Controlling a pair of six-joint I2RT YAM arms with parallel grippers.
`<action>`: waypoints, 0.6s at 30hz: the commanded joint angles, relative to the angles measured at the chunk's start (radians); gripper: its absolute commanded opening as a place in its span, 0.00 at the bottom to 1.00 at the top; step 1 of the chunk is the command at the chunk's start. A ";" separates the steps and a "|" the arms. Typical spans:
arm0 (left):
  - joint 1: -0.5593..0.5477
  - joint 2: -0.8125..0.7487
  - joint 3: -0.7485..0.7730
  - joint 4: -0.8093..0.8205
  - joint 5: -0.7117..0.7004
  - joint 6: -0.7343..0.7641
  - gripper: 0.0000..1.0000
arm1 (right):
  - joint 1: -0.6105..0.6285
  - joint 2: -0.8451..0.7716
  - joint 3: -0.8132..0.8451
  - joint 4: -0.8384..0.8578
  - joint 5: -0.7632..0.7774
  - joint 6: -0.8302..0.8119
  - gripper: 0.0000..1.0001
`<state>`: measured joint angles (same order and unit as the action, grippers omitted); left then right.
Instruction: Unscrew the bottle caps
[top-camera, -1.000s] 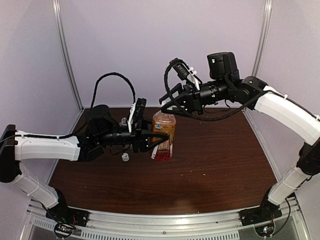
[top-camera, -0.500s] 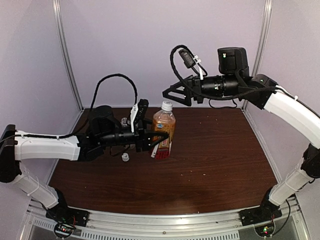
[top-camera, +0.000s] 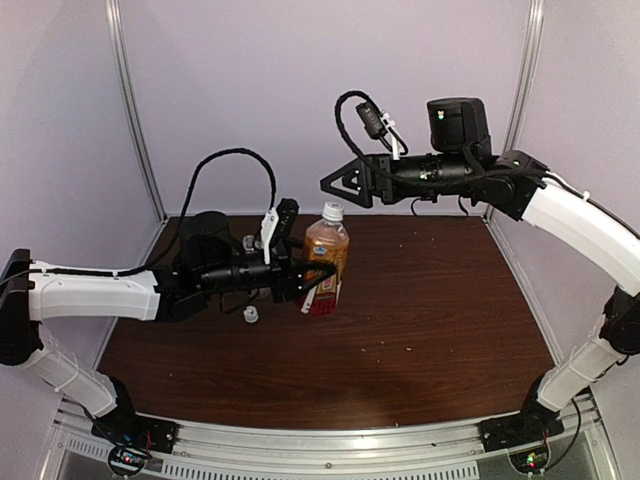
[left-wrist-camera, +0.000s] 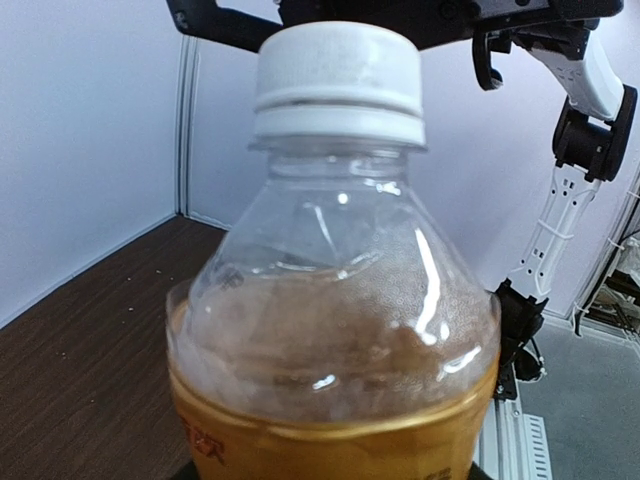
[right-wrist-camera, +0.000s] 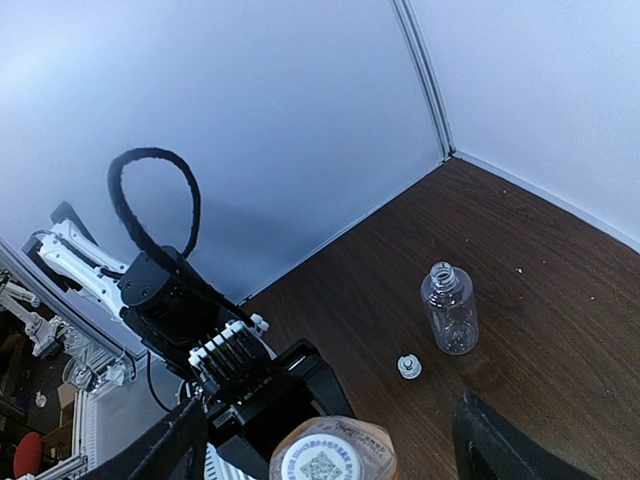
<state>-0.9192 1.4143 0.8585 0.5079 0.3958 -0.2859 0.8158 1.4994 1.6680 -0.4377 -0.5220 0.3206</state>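
Observation:
The amber bottle (top-camera: 328, 255) with a red-and-white label is held upright above the table, its white cap (top-camera: 333, 212) on. My left gripper (top-camera: 318, 282) is shut on its lower body from the left. The left wrist view is filled by this bottle (left-wrist-camera: 330, 340) and its cap (left-wrist-camera: 338, 80). My right gripper (top-camera: 335, 185) hangs open just above the cap, apart from it. From the right wrist I look down on the cap (right-wrist-camera: 322, 462) between my open fingers (right-wrist-camera: 150, 455). The clear bottle (right-wrist-camera: 449, 310) stands uncapped, and a loose white cap (right-wrist-camera: 409, 367) lies beside it.
The clear bottle (top-camera: 247, 243) stands behind my left arm, and the loose cap (top-camera: 250, 314) lies just in front of that arm. The brown table (top-camera: 430, 320) is walled by pale panels at the back and sides.
My right gripper has moved off the amber bottle's cap and turned, and now hangs open above it. The cap stays on the bottle. The left gripper keeps its hold.

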 joint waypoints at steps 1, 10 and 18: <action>0.001 -0.028 0.033 0.011 -0.044 0.018 0.18 | 0.024 0.024 -0.007 0.000 0.036 0.017 0.84; 0.000 -0.038 0.030 -0.001 -0.070 0.025 0.18 | 0.042 0.042 -0.011 -0.015 0.065 0.017 0.69; 0.001 -0.043 0.030 -0.008 -0.084 0.028 0.18 | 0.047 0.049 -0.023 -0.008 0.045 0.020 0.55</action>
<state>-0.9192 1.3987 0.8589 0.4740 0.3309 -0.2771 0.8562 1.5398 1.6600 -0.4534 -0.4889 0.3389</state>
